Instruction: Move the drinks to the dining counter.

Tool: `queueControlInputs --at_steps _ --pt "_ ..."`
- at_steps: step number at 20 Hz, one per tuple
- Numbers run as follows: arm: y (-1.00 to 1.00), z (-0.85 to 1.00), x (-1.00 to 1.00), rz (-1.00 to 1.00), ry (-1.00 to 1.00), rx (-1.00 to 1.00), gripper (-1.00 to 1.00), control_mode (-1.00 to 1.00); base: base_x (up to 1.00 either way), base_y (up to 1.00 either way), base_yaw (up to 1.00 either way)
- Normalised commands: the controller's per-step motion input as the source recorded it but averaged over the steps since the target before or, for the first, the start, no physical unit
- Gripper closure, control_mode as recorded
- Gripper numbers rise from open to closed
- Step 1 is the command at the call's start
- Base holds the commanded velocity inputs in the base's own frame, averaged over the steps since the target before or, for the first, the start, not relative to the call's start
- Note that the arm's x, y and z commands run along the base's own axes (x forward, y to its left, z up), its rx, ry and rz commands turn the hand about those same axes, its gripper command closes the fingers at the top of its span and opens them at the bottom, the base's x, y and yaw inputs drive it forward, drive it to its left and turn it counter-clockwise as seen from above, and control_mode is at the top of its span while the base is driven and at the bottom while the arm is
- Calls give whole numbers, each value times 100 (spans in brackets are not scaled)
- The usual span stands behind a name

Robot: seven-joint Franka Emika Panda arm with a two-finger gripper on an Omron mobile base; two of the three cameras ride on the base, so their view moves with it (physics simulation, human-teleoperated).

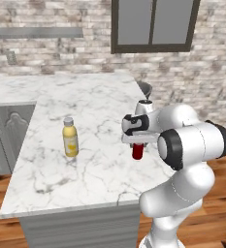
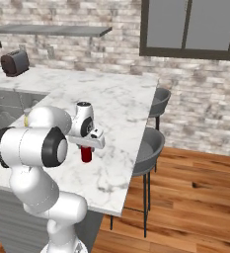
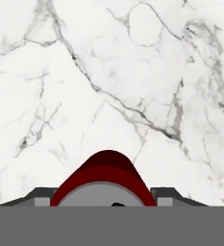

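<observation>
A small yellow bottle (image 1: 70, 138) with a grey cap stands upright on the dining counter (image 1: 61, 179), left of the arm. My gripper (image 1: 138, 147) points straight down over the counter's right side, shut on the red can (image 1: 138, 151), which hangs just above or on the marble. From the other side the red can (image 2: 86, 153) shows below the hand, my gripper (image 2: 86, 149) closed around its top. In the hand view the red can (image 3: 104, 178) sits between the fingers, with the veined counter (image 3: 108, 72) close beneath.
Two grey bar stools (image 2: 151, 143) stand along the counter's right edge over a wooden floor. A dark toaster (image 2: 14, 63) rests on the back worktop at far left. A brick wall with a window closes off the back.
</observation>
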Motion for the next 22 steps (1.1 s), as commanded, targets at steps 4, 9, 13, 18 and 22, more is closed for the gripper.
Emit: queueControlInputs --at_steps 4,9,13,18,22 --pt "0 0 0 0 0 0 -100 -100 0 0 0" --pt "0 20 0 0 0 0 -100 -100 0 0 0" --pt "-3 56 -6 0 -1 0 -100 -100 0 0 0" --pt "-6 74 -56 0 -8 0 -100 -100 0 0 0" --pt "-5 75 -95 0 -11 0 -100 -100 0 0 0"
